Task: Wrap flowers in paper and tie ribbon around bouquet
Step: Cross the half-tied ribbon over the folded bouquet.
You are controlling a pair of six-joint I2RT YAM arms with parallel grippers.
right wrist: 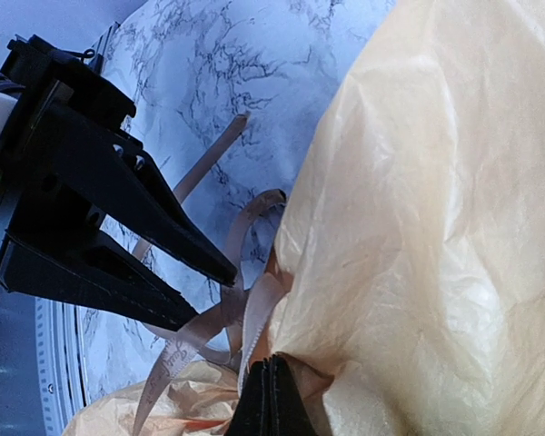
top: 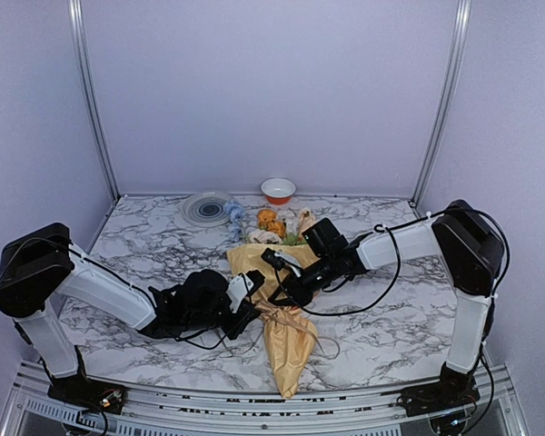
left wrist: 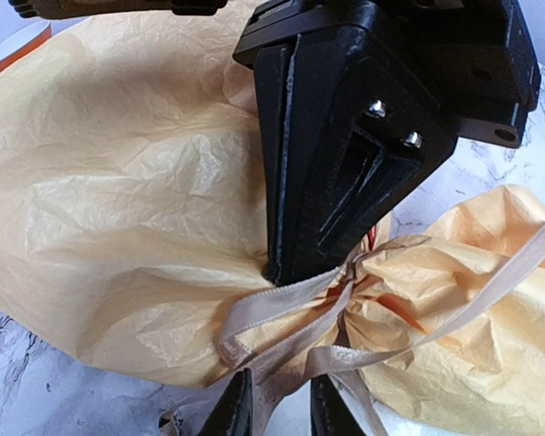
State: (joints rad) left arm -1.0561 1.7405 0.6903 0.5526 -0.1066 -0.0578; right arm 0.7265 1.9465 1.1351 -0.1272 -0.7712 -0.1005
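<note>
The bouquet (top: 288, 341) lies on the marble table, its narrow end pointing to the front edge. The flowers (top: 272, 221) show at its wide far end. Tan-yellow paper (left wrist: 118, 182) is cinched at a neck where the beige ribbon (left wrist: 282, 300) is wound, with loose loops and tails. My left gripper (left wrist: 282, 411) is open at the neck from the left, and a ribbon strand runs loosely through its gap. My right gripper (right wrist: 271, 392) is shut, its tips pressed against the paper at the cinch. In the left wrist view the right gripper (left wrist: 277, 269) stands just behind the ribbon.
An orange-and-white bowl (top: 278, 190) and a grey round dish (top: 207, 209) sit at the back of the table. Lilac walls with metal rails close in the back and sides. The bouquet's tip lies close to the front rail (top: 254, 400).
</note>
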